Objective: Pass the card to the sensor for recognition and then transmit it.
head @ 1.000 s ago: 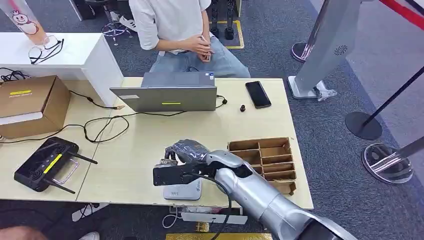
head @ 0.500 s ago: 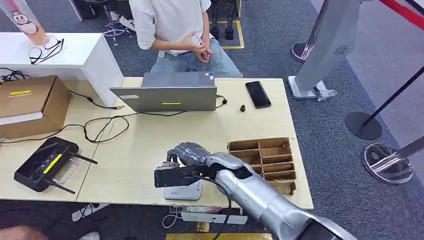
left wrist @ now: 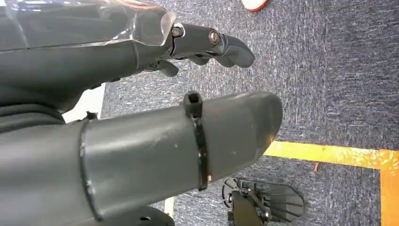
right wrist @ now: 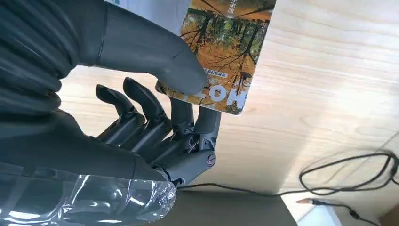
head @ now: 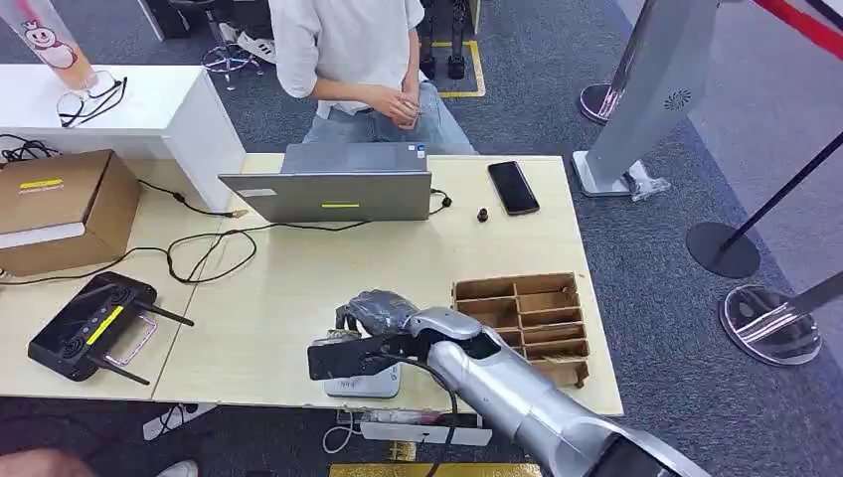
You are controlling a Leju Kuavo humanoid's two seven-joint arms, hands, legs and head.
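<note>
Right hand [head: 373,313] pinching card [right wrist: 221,52] between thumb and fingers, directly over white sensor [head: 364,380] at near table edge, left hand [left wrist: 141,141] hanging empty above carpet, brown divider tray [head: 532,323] just beside right hand, laptop [head: 333,189] and person [head: 353,50] beyond, pale wood table [head: 298,268], grey carpet.

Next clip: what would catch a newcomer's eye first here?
The silver right hand reaches over the table's near edge, pinching a card printed with autumn trees above the small white sensor. Beyond the table a person sits behind a grey laptop.
</note>
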